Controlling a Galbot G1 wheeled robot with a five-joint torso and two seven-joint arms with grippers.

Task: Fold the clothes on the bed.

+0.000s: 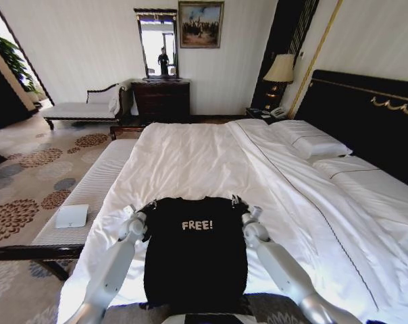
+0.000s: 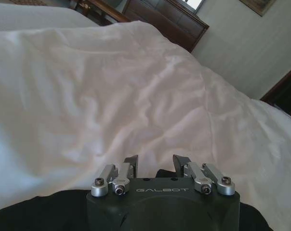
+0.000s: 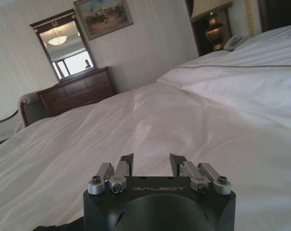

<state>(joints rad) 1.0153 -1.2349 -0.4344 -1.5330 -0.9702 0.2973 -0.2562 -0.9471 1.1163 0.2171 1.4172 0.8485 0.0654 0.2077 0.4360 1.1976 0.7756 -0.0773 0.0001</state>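
The T-shirt (image 1: 196, 260) lies flat on the near part of the bed (image 1: 211, 158), its white "FREE!" lettering facing up and its hem toward the near edge. It is small against the white sheet, which runs far toward the dresser (image 1: 161, 100) and the mirror (image 1: 157, 44) on the far wall.

From the head view, the left gripper (image 1: 148, 206) sits at the shirt's left shoulder and the right gripper (image 1: 239, 202) at its right shoulder, one arm along each side of the shirt. At that range the fingers are too small to judge.

The wrist views fill that in. The left wrist view shows the left gripper (image 2: 155, 165) with its two dark fingertips (image 2: 132, 163) standing apart, a clear gap between them, black cloth bunched just under and behind them. Whether the tips touch the cloth I cannot tell; nothing is pinched between them. Beyond lies rumpled white sheet.

The right wrist view shows the right gripper (image 3: 151, 162) likewise parted, with bare sheet seen through the gap and nothing held. A sliver of black cloth shows beside its body.

The head view also takes in the pillows (image 1: 311, 142) at the far right by the dark headboard (image 1: 366, 115), the lamp (image 1: 280, 69) and the pale bench (image 1: 89, 196) along the bed's left side.
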